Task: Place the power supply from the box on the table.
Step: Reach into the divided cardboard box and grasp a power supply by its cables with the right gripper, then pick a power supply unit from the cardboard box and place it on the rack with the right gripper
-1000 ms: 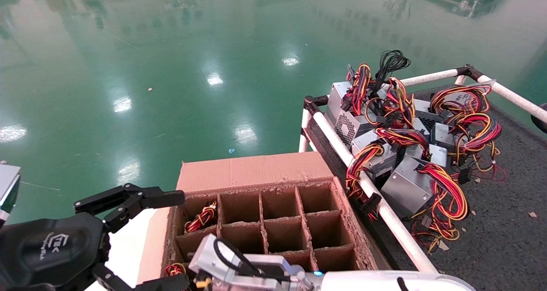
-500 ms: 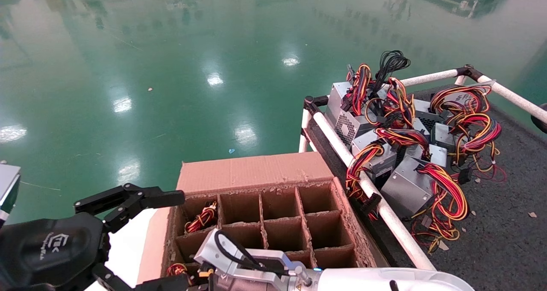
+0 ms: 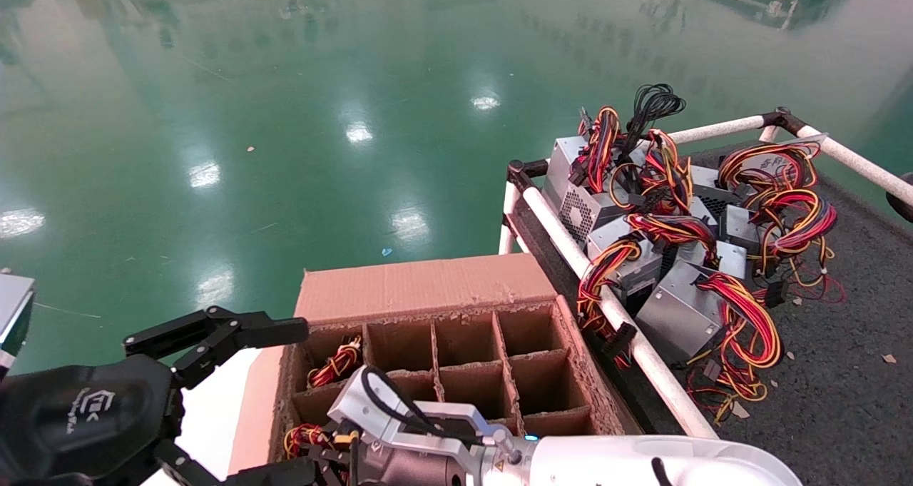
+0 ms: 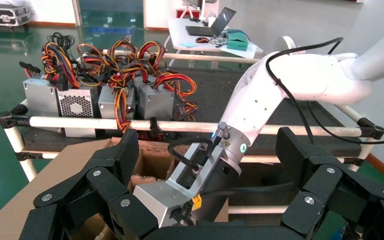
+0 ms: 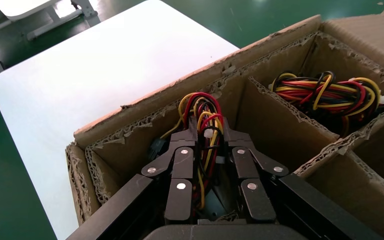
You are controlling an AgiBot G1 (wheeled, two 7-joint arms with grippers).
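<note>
Only the right wrist view shows the right gripper (image 5: 210, 136) fingers clenched on the supply's wires (image 5: 200, 107) in the box (image 5: 130, 117); left gripper (image 3: 214, 393) hangs released beside it.

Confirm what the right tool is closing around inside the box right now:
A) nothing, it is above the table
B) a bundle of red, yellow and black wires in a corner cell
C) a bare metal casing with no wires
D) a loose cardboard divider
B: in the right wrist view the right tool reaches into a corner cell of the box, its fingers flanking the wire bundle of a power supply.
</note>
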